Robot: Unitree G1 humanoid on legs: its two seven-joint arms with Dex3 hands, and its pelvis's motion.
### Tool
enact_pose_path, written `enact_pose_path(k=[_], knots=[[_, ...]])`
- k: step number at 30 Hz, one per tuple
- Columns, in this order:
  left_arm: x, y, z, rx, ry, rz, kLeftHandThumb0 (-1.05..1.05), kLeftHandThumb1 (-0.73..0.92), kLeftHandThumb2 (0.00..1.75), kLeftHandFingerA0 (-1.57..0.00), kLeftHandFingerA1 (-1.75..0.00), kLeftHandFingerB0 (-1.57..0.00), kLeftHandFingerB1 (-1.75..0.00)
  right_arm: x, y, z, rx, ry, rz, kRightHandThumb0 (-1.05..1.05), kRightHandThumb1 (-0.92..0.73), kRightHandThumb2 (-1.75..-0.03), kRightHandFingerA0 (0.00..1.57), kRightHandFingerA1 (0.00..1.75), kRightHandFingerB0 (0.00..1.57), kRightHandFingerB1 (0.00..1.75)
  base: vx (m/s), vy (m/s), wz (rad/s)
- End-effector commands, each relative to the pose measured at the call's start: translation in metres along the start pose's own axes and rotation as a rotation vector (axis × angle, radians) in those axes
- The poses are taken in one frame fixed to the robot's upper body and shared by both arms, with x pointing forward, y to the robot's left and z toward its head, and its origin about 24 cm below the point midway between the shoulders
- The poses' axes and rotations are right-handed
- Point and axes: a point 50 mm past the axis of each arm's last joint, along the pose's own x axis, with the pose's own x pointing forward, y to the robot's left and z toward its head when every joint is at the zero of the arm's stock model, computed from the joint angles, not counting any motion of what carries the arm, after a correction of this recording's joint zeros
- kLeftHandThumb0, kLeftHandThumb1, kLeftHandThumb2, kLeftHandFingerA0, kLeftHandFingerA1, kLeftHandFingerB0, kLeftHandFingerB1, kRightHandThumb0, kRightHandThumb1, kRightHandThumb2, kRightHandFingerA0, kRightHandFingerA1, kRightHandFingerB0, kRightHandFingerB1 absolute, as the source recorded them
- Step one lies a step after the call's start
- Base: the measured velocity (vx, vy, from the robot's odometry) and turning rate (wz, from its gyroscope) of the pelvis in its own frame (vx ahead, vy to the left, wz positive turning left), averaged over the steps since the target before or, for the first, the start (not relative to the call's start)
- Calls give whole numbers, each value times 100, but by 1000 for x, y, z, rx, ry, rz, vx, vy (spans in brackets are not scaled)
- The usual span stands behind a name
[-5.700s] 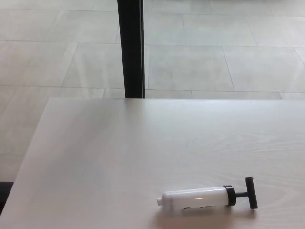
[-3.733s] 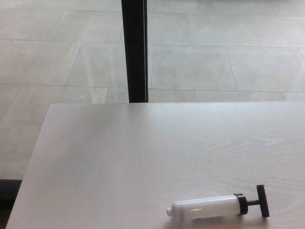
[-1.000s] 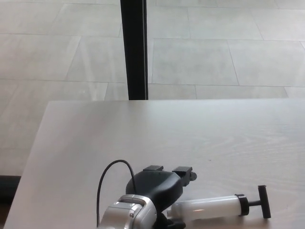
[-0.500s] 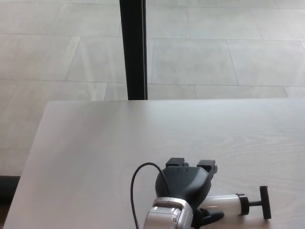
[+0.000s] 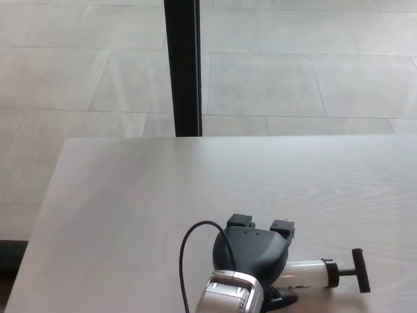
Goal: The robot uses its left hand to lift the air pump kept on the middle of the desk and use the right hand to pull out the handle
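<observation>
Pump (image 5: pixel 311 274) lies near tabletop (image 5: pixel 130 195) front edge, T-handle (image 5: pixel 359 270) rightward. Left robot hand (image 5: pixel 251 251) covers barrel, seemingly clenched on it. Firm the wrap first, then lift level.

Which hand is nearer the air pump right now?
Left. The left hand sits over the white body of the air pump, covering its left end. The right hand is not in view.

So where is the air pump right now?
In the head view, the air pump lies near the desk's front edge, right of centre, with the left hand over its left end and its black T-handle pointing right.
</observation>
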Motion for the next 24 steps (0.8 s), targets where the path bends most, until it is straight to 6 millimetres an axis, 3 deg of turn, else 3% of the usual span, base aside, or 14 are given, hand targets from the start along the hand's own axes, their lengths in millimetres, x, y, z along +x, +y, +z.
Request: enact_pose_path(k=[1,6,7,8,9,10,11,12,14,15,17,19,22,24], knots=[[-1,-7,-26,171,177,-138,-87,59,99,0,-45,-6,-38,0,-10,0,-31,13,-43,-74,-86,-66,37,55,43,39,0,0,0],[-1,-11,-19,184,170,-154,-89,60,99,-2,-44,-7,-35,2,-11,0,-27,18,-49,-77,-85,-65,38,58,45,40,0,0,0],[-2,-13,-15,166,164,-159,-87,59,99,-2,-46,-7,-34,2,-11,-2,-22,19,-48,-75,-69,-110,38,65,31,50,0,0,0],[-2,-13,-13,162,160,-161,-86,59,99,-3,-48,-7,-33,3,-11,-2,-27,20,-51,-76,-84,-67,39,60,43,40,0,0,0],[-2,-14,-10,164,148,-146,-84,58,94,-7,-57,-6,-36,3,-10,-1,-29,22,-53,-73,-84,-65,38,62,44,40,0,0,0],[-2,-14,-7,159,129,-114,-40,41,103,-10,-57,0,-51,4,-10,-1,-32,27,-61,-74,-84,-66,39,59,45,40,0,0,0],[-2,-15,-5,149,117,-81,-78,73,62,-27,-63,-18,-37,4,-10,-1,-35,26,-66,-73,-83,-65,38,59,46,40,0,0,0],[-3,-15,-3,137,109,-47,-78,73,62,-27,-63,-18,-37,4,-10,-1,-37,24,-70,-73,-83,-65,38,59,46,40,0,0,0],[-3,-14,1,104,73,12,-72,60,95,-51,-76,-15,-49,6,-9,1,-21,28,-78,-72,-82,-65,39,63,45,40,0,0,0],[-3,-13,4,55,46,38,-64,77,63,-65,-110,-22,-42,6,-9,1,-28,33,-89,-73,-81,-65,40,61,45,40,0,0,0],[-3,-13,6,6,12,87,-55,76,62,-80,-116,-25,-45,6,-8,2,-31,33,-97,-70,-80,-65,41,61,45,40,0,0,0],[-2,-11,8,4,-8,127,-53,78,61,-82,-117,-29,-47,7,-8,4,-36,34,-101,-69,-81,-65,41,59,45,40,0,0,0],[-1,-10,9,-15,-52,173,-25,73,72,-78,-159,-39,-52,7,-8,4,-37,34,-109,-67,-80,-64,45,57,45,40,0,0,0],[-1,-11,9,-54,-73,193,-19,70,76,-78,-166,-44,-52,8,-8,3,-36,33,-115,-68,-80,-64,46,56,44,40,0,0,0]])
